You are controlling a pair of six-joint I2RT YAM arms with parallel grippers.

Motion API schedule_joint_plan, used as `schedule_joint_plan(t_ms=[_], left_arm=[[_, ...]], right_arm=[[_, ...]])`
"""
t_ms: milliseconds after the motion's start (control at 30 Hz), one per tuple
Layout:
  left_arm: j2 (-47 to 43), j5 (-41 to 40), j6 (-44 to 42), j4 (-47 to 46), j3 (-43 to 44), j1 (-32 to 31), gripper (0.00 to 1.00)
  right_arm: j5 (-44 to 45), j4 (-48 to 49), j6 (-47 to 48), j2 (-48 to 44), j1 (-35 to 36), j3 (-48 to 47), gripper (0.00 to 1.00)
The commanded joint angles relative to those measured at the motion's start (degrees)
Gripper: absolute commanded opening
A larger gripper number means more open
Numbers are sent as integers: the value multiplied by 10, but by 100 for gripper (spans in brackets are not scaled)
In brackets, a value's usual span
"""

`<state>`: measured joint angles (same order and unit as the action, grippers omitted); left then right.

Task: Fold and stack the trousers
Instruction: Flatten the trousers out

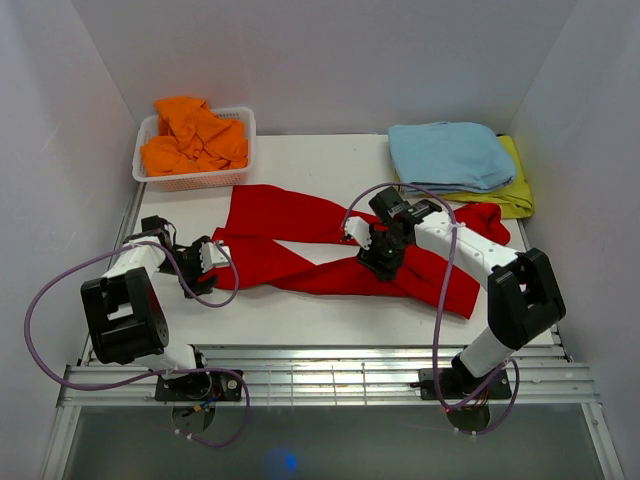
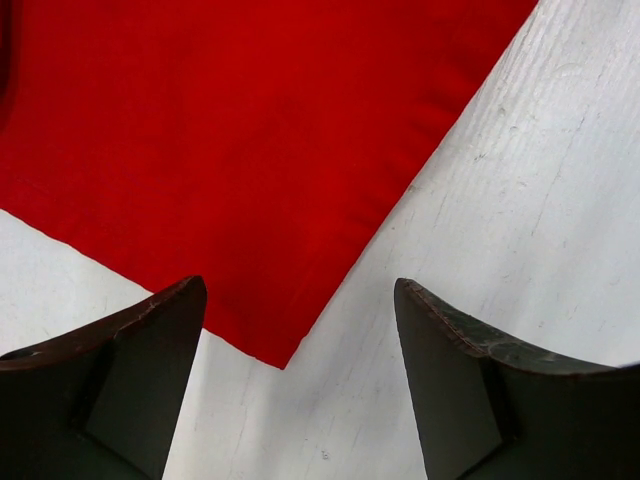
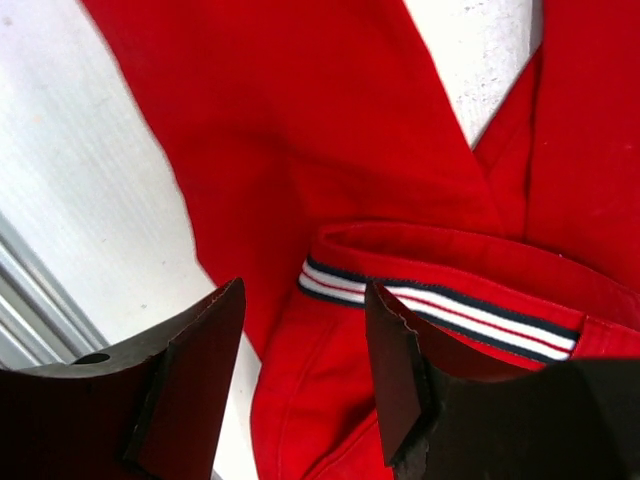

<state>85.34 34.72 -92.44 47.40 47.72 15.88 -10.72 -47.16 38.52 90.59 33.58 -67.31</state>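
Left end effector (image 2: 300,300) spread wide and empty over a leg-hem corner of the trousers (image 1: 285,225), right end effector (image 3: 303,300) part-open, clamping nothing, at their striped waistband (image 3: 440,312), trousers lying flat mid-worktop (image 1: 320,165), legs pointing left.

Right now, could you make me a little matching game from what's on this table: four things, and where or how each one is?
Things:
1. trousers
2. orange garment
3. light blue garment
4. left gripper

Places or states:
A. folded on a yellow cloth, back right
B. open above a corner of the trousers
C. spread across the middle of the table
D. heaped in the white basket, back left

Pairs: 1-C, 2-D, 3-A, 4-B
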Motion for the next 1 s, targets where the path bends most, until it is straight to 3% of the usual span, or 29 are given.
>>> schedule_joint_plan(t_ms=[0,67,233,333,367,600,800,967], left_arm=[[-15,24,1,-9,4,-3,87],[-16,26,1,-9,7,-3,87],[-25,36,-1,-8,8,-4,87],[-41,47,-16,-7,4,-4,88],[-46,52,-22,-7,-1,-4,89],[-76,103,-36,-8,2,-11,88],[-32,83,-77,70,20,-26,86],[-8,33,-68,36,-2,-35,87]], right_arm=[[29,56,-32,14,2,12,57],[52,69,-39,20,2,23,56],[72,89,-51,26,2,41,40],[69,94,-49,20,3,48,13],[71,97,-49,10,2,49,8],[46,76,-25,-93,-27,7,8],[-13,83,18,-194,-125,1,8],[-13,79,30,-272,-192,2,8]])
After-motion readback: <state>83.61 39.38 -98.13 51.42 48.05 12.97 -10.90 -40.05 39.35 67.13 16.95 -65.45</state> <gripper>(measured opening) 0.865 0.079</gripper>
